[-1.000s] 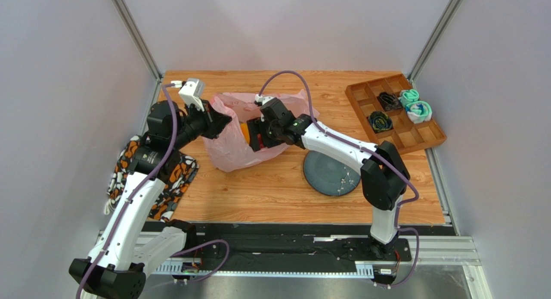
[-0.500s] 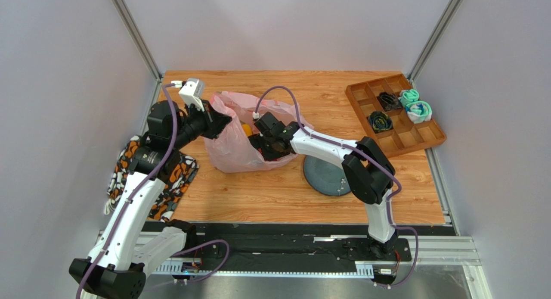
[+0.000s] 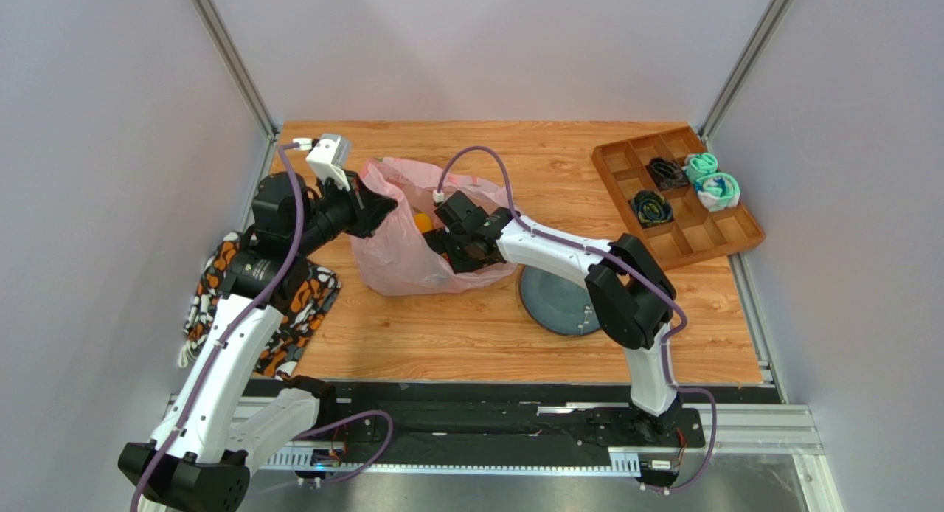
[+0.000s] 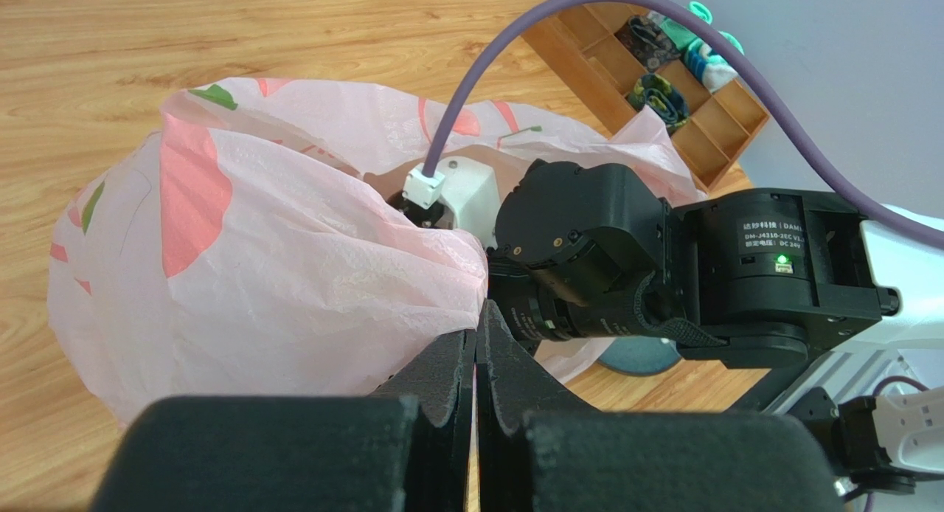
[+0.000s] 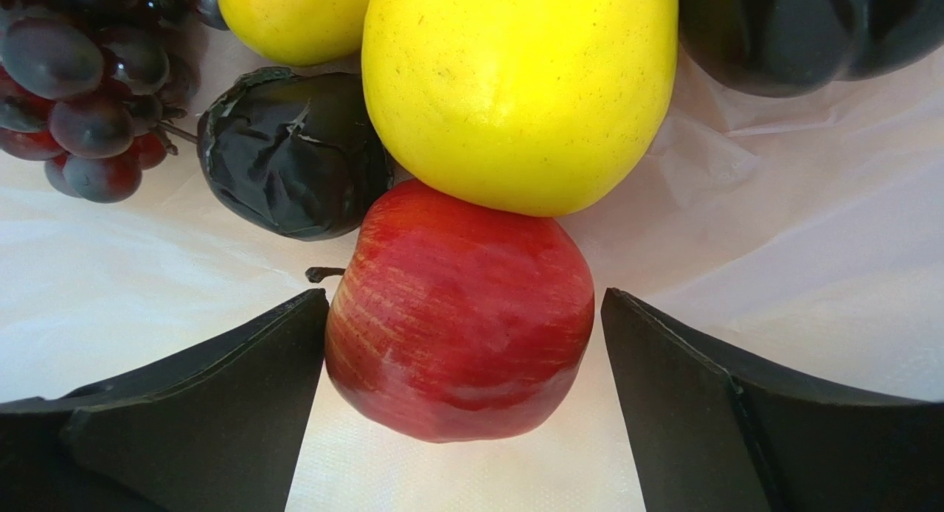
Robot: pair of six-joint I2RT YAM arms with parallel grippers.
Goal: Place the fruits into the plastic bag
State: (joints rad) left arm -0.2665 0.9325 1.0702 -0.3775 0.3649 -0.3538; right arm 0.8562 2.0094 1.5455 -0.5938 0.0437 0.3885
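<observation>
Counted from above: one pink plastic bag [image 3: 390, 258] left of centre on the table [image 3: 443, 335], two arms at it. Left gripper [image 3: 371, 210] clamped shut on the bag's rim, film pinched between the fingers in the left wrist view. Right gripper [image 5: 465, 313] deep in the bag's mouth, spread wide, gripping nothing.

Inside the bag, shown by the right wrist view alone:
- one red apple [image 5: 460, 324], low centre, between the fingers
- one yellow round citrus [image 5: 521, 80]
- one second yellow fruit [image 5: 294, 14]
- one dark wrinkled ball [image 5: 294, 152]
- one grape bunch [image 5: 78, 92], upper left

From above only: one patterned cloth [image 3: 299, 313], far left.
</observation>
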